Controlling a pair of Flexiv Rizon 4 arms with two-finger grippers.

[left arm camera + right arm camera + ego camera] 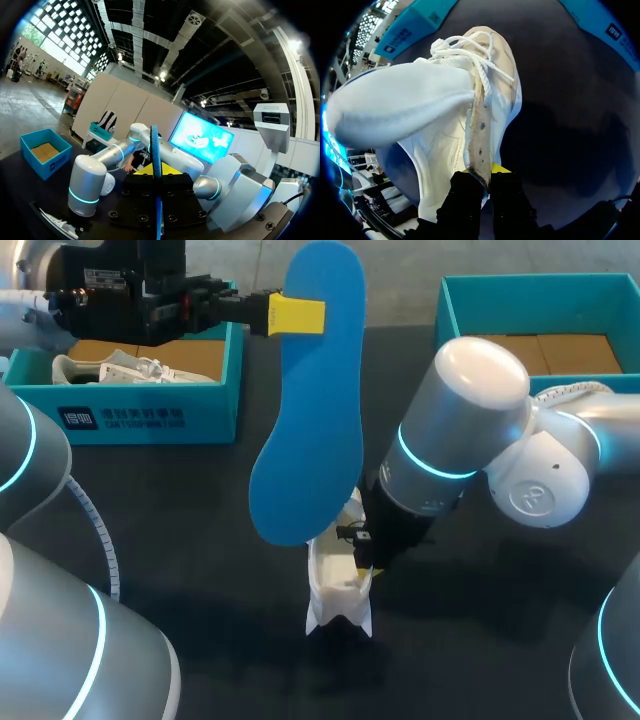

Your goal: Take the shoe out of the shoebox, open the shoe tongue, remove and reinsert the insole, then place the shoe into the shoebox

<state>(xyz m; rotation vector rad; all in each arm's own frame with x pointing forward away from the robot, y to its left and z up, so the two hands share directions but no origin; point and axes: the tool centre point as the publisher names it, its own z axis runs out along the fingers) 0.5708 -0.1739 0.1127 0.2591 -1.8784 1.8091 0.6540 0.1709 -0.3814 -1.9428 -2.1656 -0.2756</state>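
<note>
Blue insole [308, 410] pinched between left fingers [297, 315].

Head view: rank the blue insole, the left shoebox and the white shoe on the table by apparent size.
1 and 2, unranked: blue insole and left shoebox look about alike. The left pincer holds the insole raised nearer the camera, which enlarges it.
3: white shoe, clearly smallest.
</note>
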